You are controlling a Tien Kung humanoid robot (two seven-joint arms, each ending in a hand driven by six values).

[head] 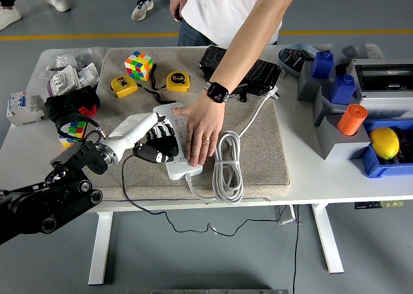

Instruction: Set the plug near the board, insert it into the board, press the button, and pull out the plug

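Plug [150, 154], black and oblong, sits clasped in the left hand [155, 144] beside the white board [175, 168].

A white table [322, 178] carries a tan mat [258, 139] over its middle. Left of the mat lie a white circuit breaker [19, 107] and clear bags of small parts [71, 75]. Right of the mat stand grey and blue bins [335, 91], an orange cylinder [352, 119] and a yellow lemon [384, 142].
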